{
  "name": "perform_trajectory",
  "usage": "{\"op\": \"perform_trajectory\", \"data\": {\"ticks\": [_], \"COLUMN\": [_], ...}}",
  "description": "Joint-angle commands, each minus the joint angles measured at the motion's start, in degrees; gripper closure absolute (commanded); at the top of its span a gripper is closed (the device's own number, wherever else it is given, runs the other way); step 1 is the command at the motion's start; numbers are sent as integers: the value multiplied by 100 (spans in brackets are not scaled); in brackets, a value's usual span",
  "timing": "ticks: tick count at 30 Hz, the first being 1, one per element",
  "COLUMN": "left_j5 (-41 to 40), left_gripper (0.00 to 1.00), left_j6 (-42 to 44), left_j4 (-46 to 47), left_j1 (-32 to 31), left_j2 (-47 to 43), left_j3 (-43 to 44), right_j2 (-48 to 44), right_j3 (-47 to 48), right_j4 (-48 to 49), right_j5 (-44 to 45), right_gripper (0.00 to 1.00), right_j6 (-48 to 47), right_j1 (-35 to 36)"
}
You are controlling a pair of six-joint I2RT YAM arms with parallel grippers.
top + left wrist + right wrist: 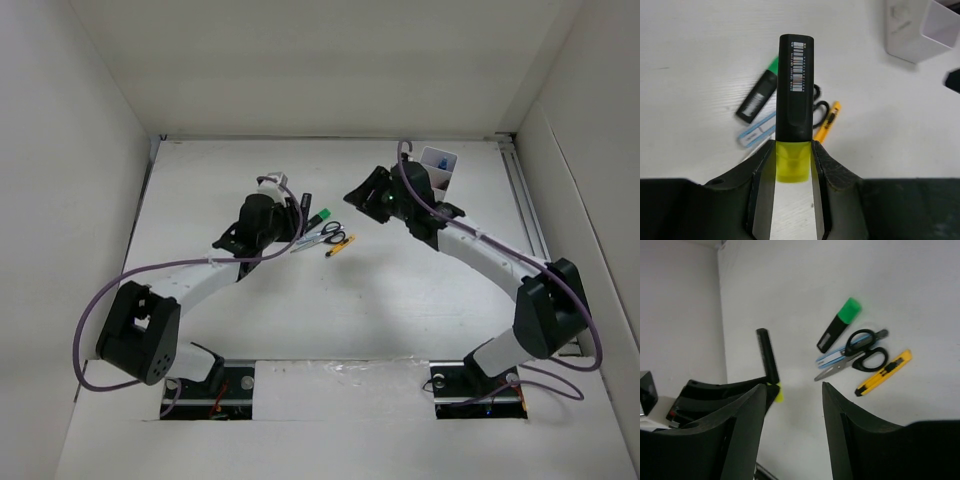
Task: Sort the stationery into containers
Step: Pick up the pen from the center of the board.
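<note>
My left gripper (794, 150) is shut on the yellow cap end of a black-bodied yellow highlighter (796, 90) and holds it above the table; it also shows in the top view (303, 207). Beyond it lie a green highlighter (759, 96), a clear-blue pen (756, 131), black-handled scissors (821, 107) and a yellow-black cutter (827, 124). My right gripper (792, 390) is open and empty, hovering right of the pile (355, 192). It sees the scissors (862, 352), cutter (884, 372) and green highlighter (839, 325). No orange highlighter or grey pen shows.
A white divided container (440, 168) with a blue item in it stands at the back right, behind the right arm; its corner shows in the left wrist view (920, 27). White walls enclose the table on three sides.
</note>
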Motion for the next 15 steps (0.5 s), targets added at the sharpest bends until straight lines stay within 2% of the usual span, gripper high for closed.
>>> {"op": "perform_trajectory", "data": {"ticks": [1,6,15], "left_j5": [1251,1842,1842], "left_gripper": [92,92,92], "left_j6": [60,-2,104], "left_j4": [635,908,961], "left_j1": [-7,-7,-200], "left_j2": [-93,-155,-427], "left_j3": [-156,-288,-341], "right_j2": [182,691,1167], "right_j3": [498,779,1096], "right_j4": [554,554,379], "right_j5": [-788,-920,-754], "right_gripper": [45,45,48], "right_j6": [-42,-42,10], "right_j1": [129,243,244]}}
